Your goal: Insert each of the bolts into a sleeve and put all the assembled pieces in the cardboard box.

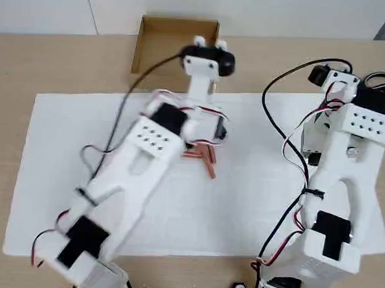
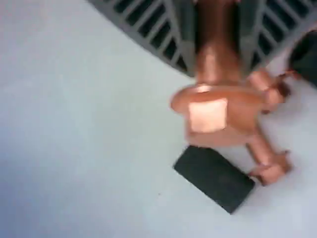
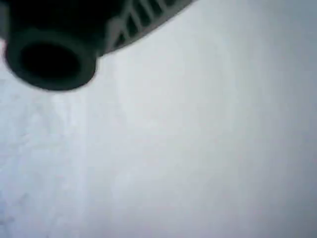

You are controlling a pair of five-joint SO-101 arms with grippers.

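My left gripper (image 2: 218,49) is shut on a copper bolt (image 2: 210,111), which hangs head down just above the white sheet. Below it lie more copper bolts (image 2: 267,161) and a black sleeve (image 2: 213,178) on its side. From above, the left arm reaches to the sheet's middle, with the loose bolts (image 1: 207,162) beside its gripper (image 1: 208,141). My right gripper (image 3: 74,27) holds a black sleeve (image 3: 49,62), whose open end faces the camera over bare sheet. The right arm (image 1: 354,131) stands at the sheet's right side. The cardboard box (image 1: 176,39) sits at the back.
A white sheet (image 1: 253,209) covers most of the wooden table. Cables loop between the two arms near the sheet's right half. The box is open at the top and lies just beyond the left arm's wrist camera (image 1: 208,59).
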